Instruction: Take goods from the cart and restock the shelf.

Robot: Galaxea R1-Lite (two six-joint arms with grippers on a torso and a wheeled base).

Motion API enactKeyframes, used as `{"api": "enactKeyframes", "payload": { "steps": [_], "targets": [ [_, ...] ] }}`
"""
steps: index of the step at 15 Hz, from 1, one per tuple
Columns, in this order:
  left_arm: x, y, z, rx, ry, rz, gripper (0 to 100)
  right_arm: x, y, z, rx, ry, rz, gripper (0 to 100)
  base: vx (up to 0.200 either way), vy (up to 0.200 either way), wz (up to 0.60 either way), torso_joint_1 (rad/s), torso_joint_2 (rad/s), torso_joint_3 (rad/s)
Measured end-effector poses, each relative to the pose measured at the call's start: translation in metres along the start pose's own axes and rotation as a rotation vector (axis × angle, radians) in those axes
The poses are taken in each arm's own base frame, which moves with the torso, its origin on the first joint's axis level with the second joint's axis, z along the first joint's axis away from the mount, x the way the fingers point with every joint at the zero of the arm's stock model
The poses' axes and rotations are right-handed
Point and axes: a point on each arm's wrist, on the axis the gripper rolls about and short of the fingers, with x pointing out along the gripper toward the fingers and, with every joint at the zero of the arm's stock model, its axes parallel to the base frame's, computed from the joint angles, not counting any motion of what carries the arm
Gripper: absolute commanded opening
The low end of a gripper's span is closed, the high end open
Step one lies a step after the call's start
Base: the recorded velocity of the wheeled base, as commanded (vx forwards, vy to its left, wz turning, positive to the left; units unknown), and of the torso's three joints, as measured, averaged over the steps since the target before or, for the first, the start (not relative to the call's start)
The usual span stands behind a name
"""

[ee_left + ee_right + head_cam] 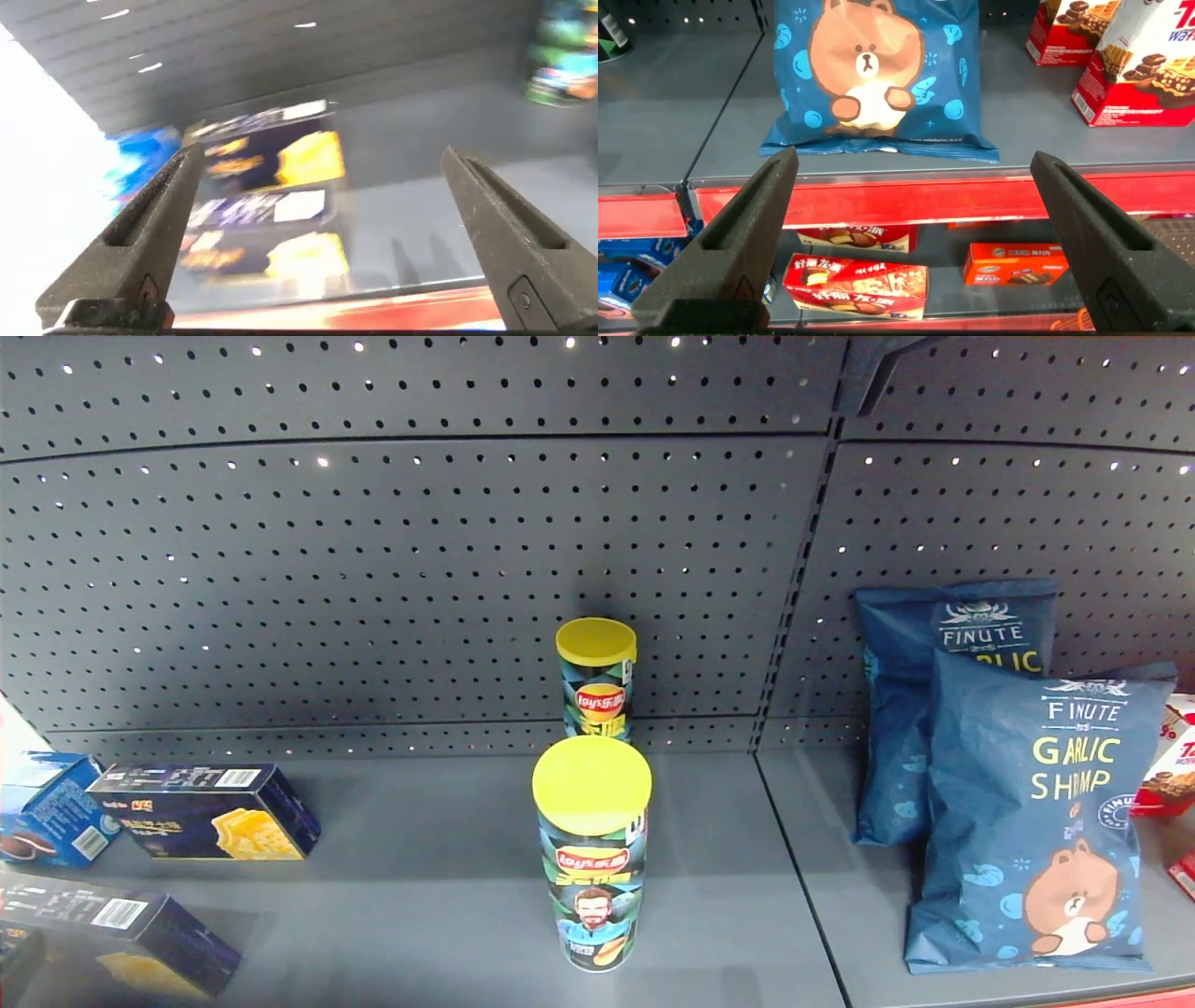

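Two chip cans with yellow lids stand in a line on the grey shelf [420, 887]: the front can [591, 854] and the back can [597, 679] near the pegboard. Dark blue boxes [207, 810] lie at the shelf's left; in the left wrist view these boxes [266, 201] sit beyond my left gripper [318, 233], which is open and holds nothing. My right gripper [910, 243] is open and empty in front of the shelf's red edge strip [906, 196], below a blue bear-printed snack bag [873, 75].
Two blue snack bags [1027, 812] lean at the shelf's right, with red-and-white boxes [1167, 765] beyond them. A light blue box [47, 807] sits at the far left. A lower shelf holds red boxes [854, 285]. Bare shelf surface lies on both sides of the cans.
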Motion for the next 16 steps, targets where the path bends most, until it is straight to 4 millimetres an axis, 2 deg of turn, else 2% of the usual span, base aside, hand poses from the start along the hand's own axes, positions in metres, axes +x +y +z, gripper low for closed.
{"api": "enactKeyframes", "payload": {
  "steps": [3, 7, 10, 16],
  "targets": [
    [-0.014, -0.001, -0.027, -0.087, -0.016, 0.063, 100, 0.0, 0.0, 0.0, 0.0, 0.0, 0.0, 100, 0.0, 0.0, 0.0, 0.0, 0.0, 0.0],
    [-0.021, -0.007, -0.065, -0.236, 0.004, 0.082, 100, 0.0, 0.0, 0.0, 0.0, 0.0, 0.0, 100, 0.0, 0.0, 0.0, 0.0, 0.0, 0.0],
    [-0.024, -0.012, -0.088, -0.266, 0.023, 0.092, 100, 0.0, 0.0, 0.0, 0.0, 0.0, 0.0, 100, 0.0, 0.0, 0.0, 0.0, 0.0, 0.0],
    [-0.026, -0.014, -0.1, -0.284, 0.037, 0.107, 100, 0.0, 0.0, 0.0, 0.0, 0.0, 0.0, 100, 0.0, 0.0, 0.0, 0.0, 0.0, 0.0]
  ]
}}
